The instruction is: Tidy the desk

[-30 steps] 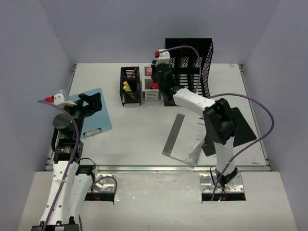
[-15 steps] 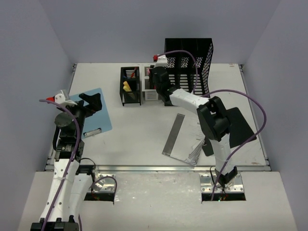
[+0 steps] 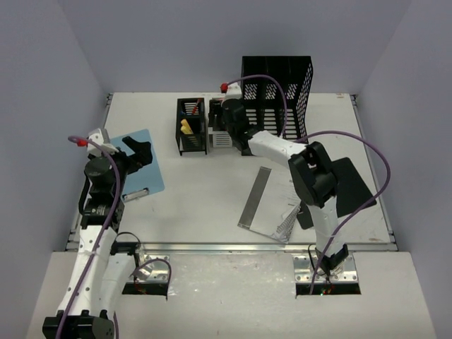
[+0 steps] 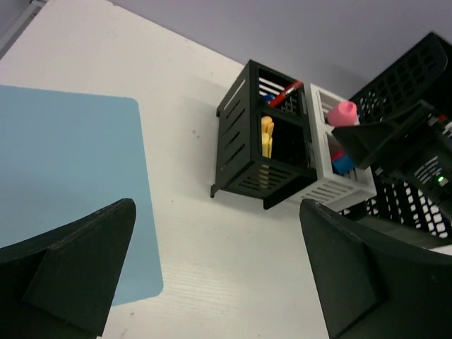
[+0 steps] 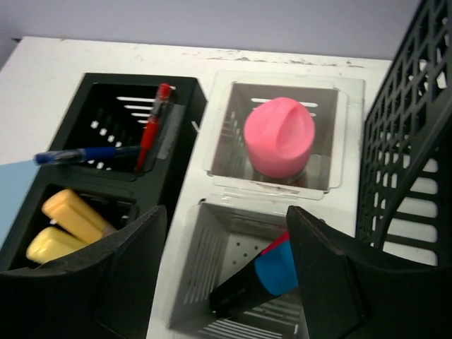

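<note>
The desk (image 3: 205, 191) is a white tabletop between lilac walls. My right gripper (image 3: 227, 121) hangs open over a white organizer (image 3: 220, 133) at the back. In the right wrist view its jaws (image 5: 226, 282) stand wide apart. A blue-capped marker (image 5: 265, 279) leans in the near compartment below. A pink-capped item (image 5: 279, 135) fills the far compartment. My left gripper (image 3: 140, 150) is open and empty above a light blue sheet (image 3: 134, 164). The left wrist view shows its fingers (image 4: 70, 268) spread over the sheet's edge and bare desk (image 4: 176, 141).
A black organizer (image 3: 191, 126) holds pens and yellow items. A tall black mesh basket (image 3: 277, 92) stands at the back. A booklet and papers (image 3: 272, 205) lie mid-right beside a black sheet (image 3: 349, 185). A metal clip sits on the blue sheet.
My right gripper has shifted a little left and lower over the white organizer. My left arm's wrist has drawn back slightly, its gripper still over the blue sheet.
</note>
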{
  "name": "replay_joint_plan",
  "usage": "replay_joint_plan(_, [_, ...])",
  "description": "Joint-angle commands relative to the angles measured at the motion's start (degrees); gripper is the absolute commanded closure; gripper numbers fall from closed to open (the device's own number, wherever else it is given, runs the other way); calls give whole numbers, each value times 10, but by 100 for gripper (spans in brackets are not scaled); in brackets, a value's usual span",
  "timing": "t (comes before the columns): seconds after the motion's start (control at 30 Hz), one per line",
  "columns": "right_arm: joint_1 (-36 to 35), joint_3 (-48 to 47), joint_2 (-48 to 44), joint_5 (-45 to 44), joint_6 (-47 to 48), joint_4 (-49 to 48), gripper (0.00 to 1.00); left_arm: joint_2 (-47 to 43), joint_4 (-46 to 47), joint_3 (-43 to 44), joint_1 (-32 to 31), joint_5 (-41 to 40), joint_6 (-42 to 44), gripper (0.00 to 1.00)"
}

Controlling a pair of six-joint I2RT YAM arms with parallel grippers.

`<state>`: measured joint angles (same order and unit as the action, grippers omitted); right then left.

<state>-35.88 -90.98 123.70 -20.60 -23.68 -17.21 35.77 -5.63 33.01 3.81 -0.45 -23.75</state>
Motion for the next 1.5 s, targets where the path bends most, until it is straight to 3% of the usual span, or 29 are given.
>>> replay_joint_plan(0.0, [-6, -8, -85, 65, 5, -4, 31, 24, -34, 55, 0, 63, 82, 0])
replay_joint_plan(0.13, [-5, 5, -144, 113, 29, 39, 23, 49, -105, 111, 1, 131, 209, 0])
replay_joint_plan(0.4, [-2, 125, -283, 221, 276, 170, 16, 176, -329, 210, 10, 221, 609, 14])
replay_joint_plan(0.53, [6, 167, -332, 273, 326, 249, 12, 228, -388, 223, 22, 218, 748, 16])
replay_joint_plan(0.6, [17, 186, -360, 291, 334, 291, 2, 272, -423, 236, 37, 221, 782, 17])
replay_joint_plan(0.63, [21, 202, -376, 296, 343, 302, 1, 305, -431, 238, 44, 222, 809, 17])
replay_joint_plan(0.77, [44, 254, -418, 315, 344, 333, 1, 367, -430, 225, 92, 228, 865, 22])
replay_joint_plan(0.97, [70, 309, -450, 338, 335, 350, 1, 422, -355, 159, 107, 206, 910, 25])
replay_joint_plan(1.27, [84, 307, -437, 368, 324, 365, 1, 503, -273, 129, 116, 186, 937, 28])
replay_joint_plan(1.47, [86, 304, -433, 373, 320, 371, 1, 548, -272, 146, 148, 193, 974, 30])
